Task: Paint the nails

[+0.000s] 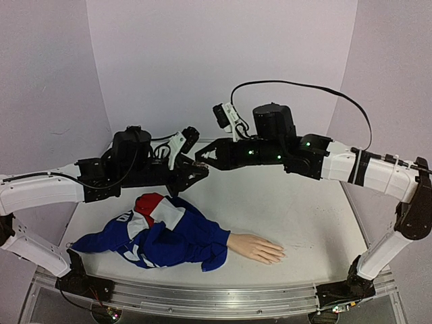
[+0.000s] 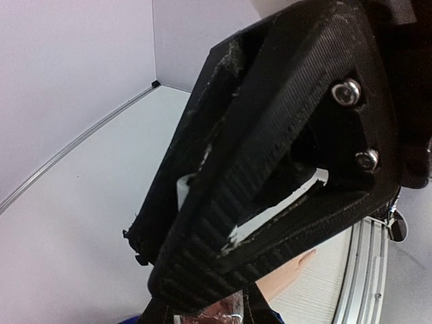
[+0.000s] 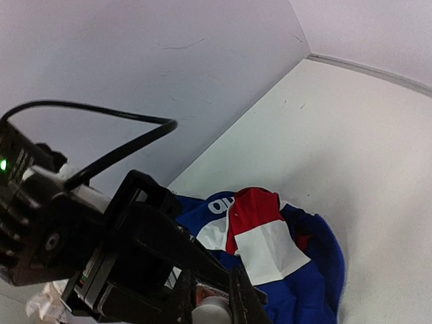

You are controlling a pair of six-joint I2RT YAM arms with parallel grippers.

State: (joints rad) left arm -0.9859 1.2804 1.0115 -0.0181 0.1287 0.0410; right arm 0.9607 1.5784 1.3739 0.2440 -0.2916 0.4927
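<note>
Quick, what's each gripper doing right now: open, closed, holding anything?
Left gripper: closed on a small pinkish bottle.
Right gripper: closed, right by the left one; what it holds, if anything, cannot be told.

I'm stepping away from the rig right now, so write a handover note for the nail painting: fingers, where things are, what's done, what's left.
The left gripper has its fingers shut on a small pinkish bottle, held above the table.
The right gripper is shut, tip to tip with the left; whether it grips the bottle cannot be told.
The mannequin hand lies near the table's front edge, blue sleeve to its left, apart from both grippers.
Done: bottle picked up.
Left: no brush shows yet; the nails are too small to judge, seemingly all to paint.
</note>
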